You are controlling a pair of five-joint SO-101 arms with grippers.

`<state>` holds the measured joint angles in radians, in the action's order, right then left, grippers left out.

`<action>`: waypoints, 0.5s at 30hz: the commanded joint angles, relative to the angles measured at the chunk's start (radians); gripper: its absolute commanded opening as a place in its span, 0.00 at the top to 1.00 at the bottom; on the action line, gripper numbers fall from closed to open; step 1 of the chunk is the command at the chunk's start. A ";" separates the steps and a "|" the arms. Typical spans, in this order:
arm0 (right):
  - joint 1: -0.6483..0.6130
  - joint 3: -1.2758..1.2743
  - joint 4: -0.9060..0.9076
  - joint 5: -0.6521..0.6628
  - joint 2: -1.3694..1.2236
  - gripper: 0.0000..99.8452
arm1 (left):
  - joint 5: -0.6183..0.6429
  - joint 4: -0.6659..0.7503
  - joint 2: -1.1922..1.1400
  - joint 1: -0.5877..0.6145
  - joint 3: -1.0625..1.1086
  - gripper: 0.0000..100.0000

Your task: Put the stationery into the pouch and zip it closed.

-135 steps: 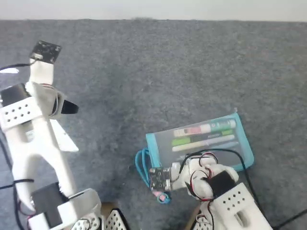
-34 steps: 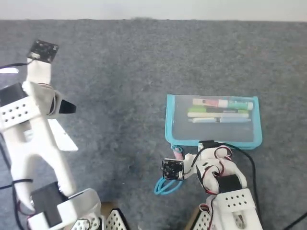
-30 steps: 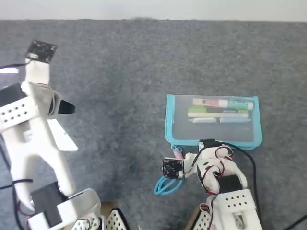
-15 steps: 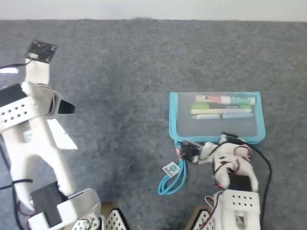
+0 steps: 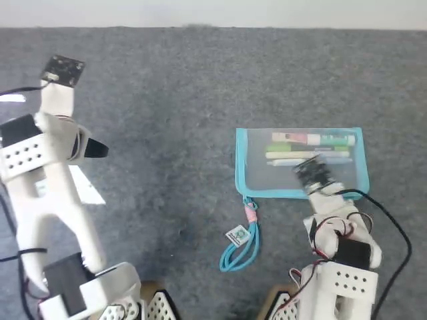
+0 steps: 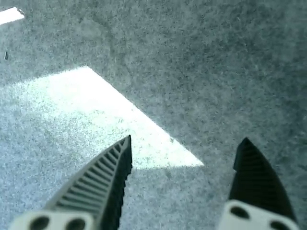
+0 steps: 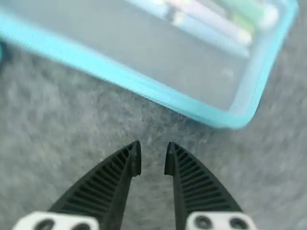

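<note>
Hovering at 6 o'clock of the pouch (image 7: 144, 52), the right gripper (image 7: 152, 158) holds its fingers barely parted and empty, while the left gripper (image 6: 184, 151), at 9 o'clock, gapes wide, empty.

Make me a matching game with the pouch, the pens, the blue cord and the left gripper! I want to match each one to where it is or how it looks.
Things:
1. pouch
2. pens
3. blue cord
4. left gripper

Matches:
A. inside the pouch
B. open wide above the grey carpet
C. lying flat, with a turquoise edge
D. looped on the carpet by the pouch's corner

Pairs: 1-C, 2-A, 3-D, 4-B
</note>
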<state>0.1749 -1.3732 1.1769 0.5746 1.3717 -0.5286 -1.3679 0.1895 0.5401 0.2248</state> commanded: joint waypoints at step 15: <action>-0.183 0.608 -0.018 -0.655 -0.880 0.91 | -0.005 -0.011 0.005 -0.006 0.088 0.67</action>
<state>0.0430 -0.9436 1.1769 0.2217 0.7319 -0.5286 -1.3679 0.1895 0.5370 0.3214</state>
